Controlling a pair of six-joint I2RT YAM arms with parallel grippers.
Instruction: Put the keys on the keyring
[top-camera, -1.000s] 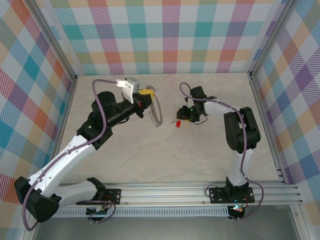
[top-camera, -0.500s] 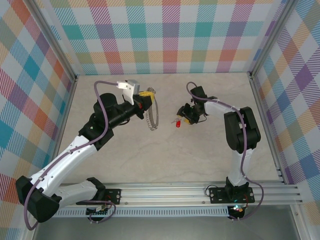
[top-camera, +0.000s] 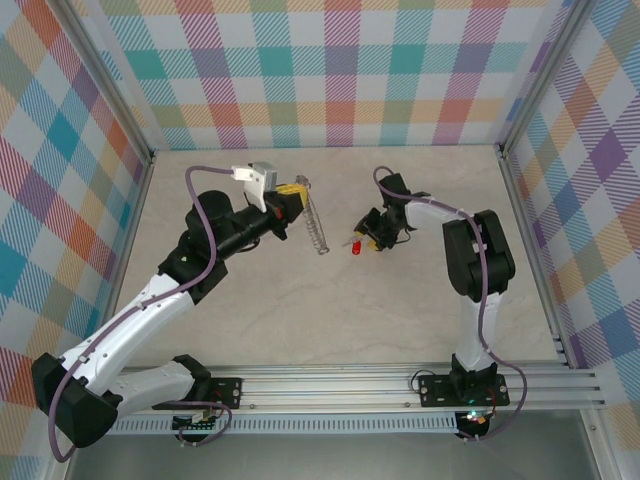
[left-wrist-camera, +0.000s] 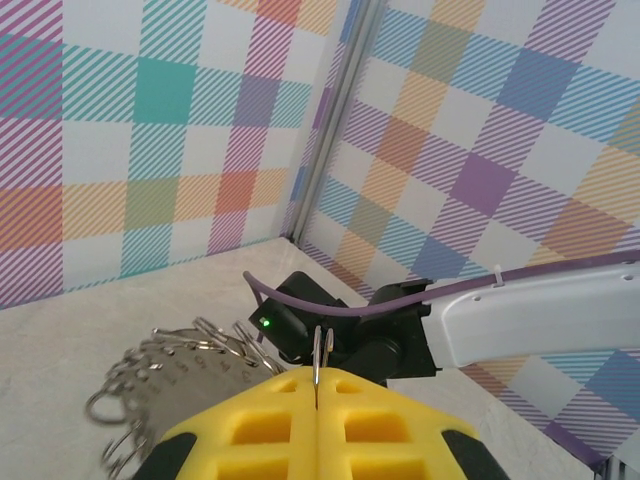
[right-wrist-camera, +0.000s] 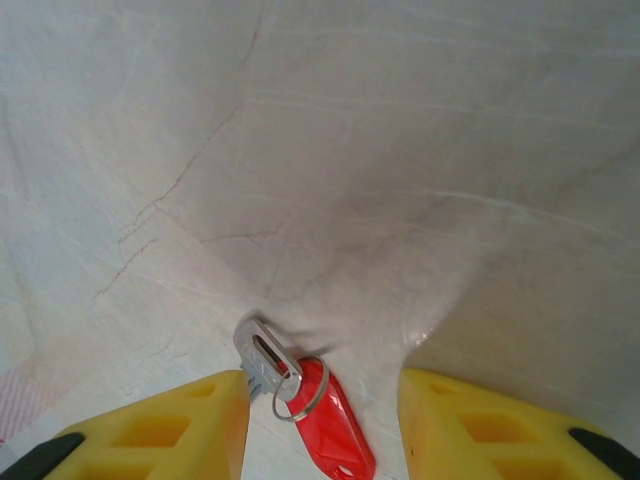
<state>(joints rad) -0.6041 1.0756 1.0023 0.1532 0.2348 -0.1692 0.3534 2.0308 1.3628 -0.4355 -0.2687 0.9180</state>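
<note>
My left gripper (top-camera: 293, 190) is shut on the keyring (top-camera: 316, 228), a large silvery ring with a beaded rim, held on edge above the table. In the left wrist view the yellow fingertips (left-wrist-camera: 270, 400) pinch a thin wire loop of the keyring (left-wrist-camera: 175, 365), with the right arm beyond it. The keys (top-camera: 354, 247) are one small silver key (right-wrist-camera: 262, 357) with a red tag (right-wrist-camera: 335, 415), lying flat on the table. My right gripper (top-camera: 372, 240) is low over it and open (right-wrist-camera: 322, 415). The key lies between its fingers, its blade against the left finger (right-wrist-camera: 190, 415).
The tabletop (top-camera: 330, 310) is pale marble. Plaid walls stand on three sides, with metal posts (top-camera: 520, 180) at the corners. An aluminium rail (top-camera: 340, 385) with the arm bases runs along the near edge.
The left gripper has turned a little and the hanging keyring has swung slightly right, toward the key. The right gripper stays low at the key, its fingers still open.
</note>
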